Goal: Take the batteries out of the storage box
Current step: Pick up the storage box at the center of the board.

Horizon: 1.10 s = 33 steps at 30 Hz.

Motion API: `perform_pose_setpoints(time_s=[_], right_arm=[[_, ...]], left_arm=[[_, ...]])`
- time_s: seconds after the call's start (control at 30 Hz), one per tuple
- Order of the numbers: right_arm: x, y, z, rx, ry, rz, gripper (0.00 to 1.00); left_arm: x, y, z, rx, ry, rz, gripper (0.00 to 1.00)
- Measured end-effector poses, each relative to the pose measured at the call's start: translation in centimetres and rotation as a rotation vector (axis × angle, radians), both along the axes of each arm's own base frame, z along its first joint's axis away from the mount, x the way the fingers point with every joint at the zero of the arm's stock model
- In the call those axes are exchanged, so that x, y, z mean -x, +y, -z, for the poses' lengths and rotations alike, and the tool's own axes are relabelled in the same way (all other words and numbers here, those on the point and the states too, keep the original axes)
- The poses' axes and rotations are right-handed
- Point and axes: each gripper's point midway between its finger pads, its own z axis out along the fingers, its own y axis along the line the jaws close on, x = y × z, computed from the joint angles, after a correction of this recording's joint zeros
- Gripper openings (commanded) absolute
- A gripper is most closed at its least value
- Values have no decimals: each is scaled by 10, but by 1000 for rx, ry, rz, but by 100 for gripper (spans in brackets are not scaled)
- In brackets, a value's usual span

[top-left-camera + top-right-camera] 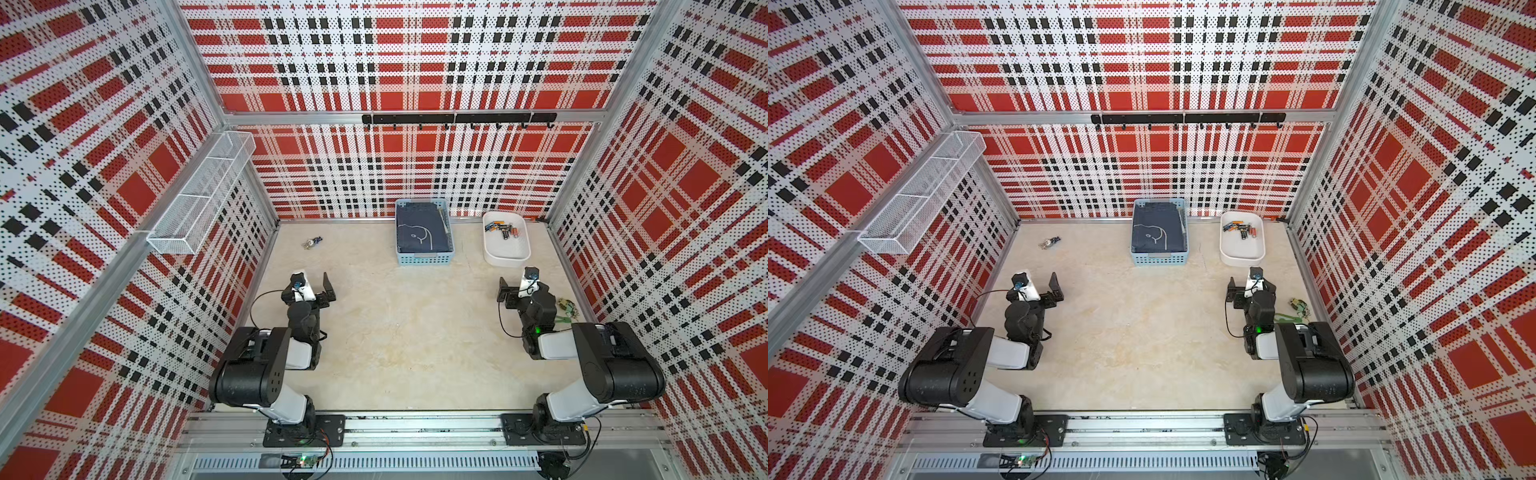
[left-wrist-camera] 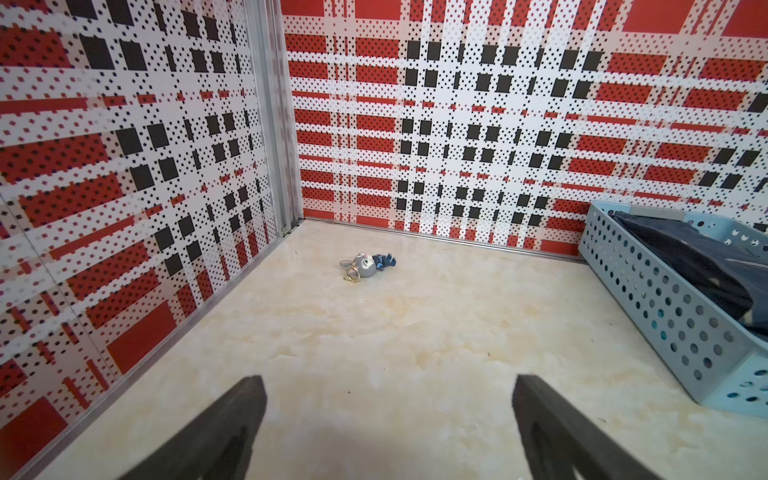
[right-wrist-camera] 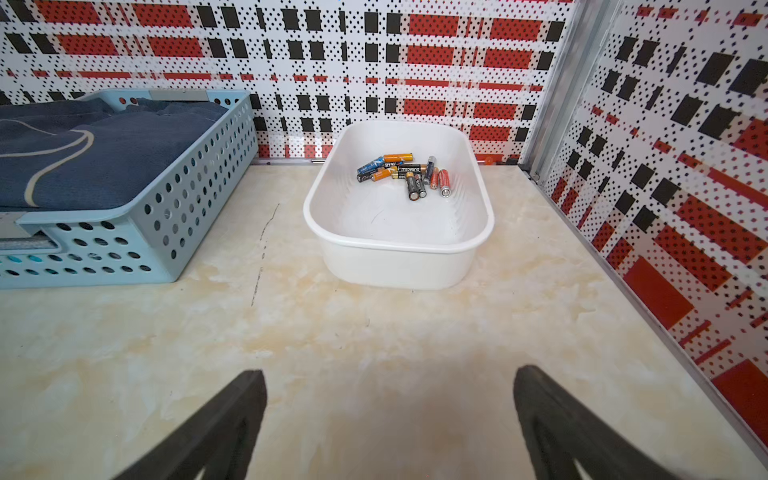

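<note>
The storage box [image 1: 505,261] is a shallow white tray at the back right of the table, seen in both top views [image 1: 1241,261]. The batteries [image 1: 504,231] lie in a loose heap at its far end: several cells in black-and-gold, orange, red and grey [image 3: 405,172]. My right gripper [image 3: 388,378] hangs open and empty over bare table, short of the box's near wall [image 3: 395,266]. My left gripper [image 2: 389,386] is open too, holding nothing, at the left side of the table [image 1: 314,286].
A light blue perforated basket [image 1: 424,261] with dark cloth stands left of the box. A key ring with a grey toy [image 2: 365,264] lies at the back left. Keys with a green strap [image 1: 566,311] lie by the right wall. A wire shelf [image 1: 199,195] hangs on the left wall.
</note>
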Motion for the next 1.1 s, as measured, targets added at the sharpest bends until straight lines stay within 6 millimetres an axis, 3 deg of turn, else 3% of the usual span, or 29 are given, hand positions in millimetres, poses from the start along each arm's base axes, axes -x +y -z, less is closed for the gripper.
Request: perform_pose_setpoints(time_s=[0.53,0.6,0.67,0.77,0.83,0.9,1.0,1.1], right_arm=[[-3,-2,2,-4,29,11,100],[-14,-4,-5,-6,70,27,100],[-29,-3,-30,-13,68,30,100],[-36,6,-80,-35,6,14,100],[-41,19,-111,-54,-16,-8,99],[-60,29,-129,-71,23,-20,92],[-95,36,-148,-92,61,-26,94],[-117,31,-138,-121,155,-14,89]], left_arm=[[0,1,0,1,-1,-7,98],[1,1,-1,-3,10,-19,97],[7,-4,-15,-21,0,-47,96],[10,-36,-68,-4,-95,-17,92],[-4,-65,-116,44,-155,41,87],[-25,-99,-160,91,-181,107,84],[-55,-181,-209,133,-165,254,84],[-73,-282,-221,148,-84,435,80]])
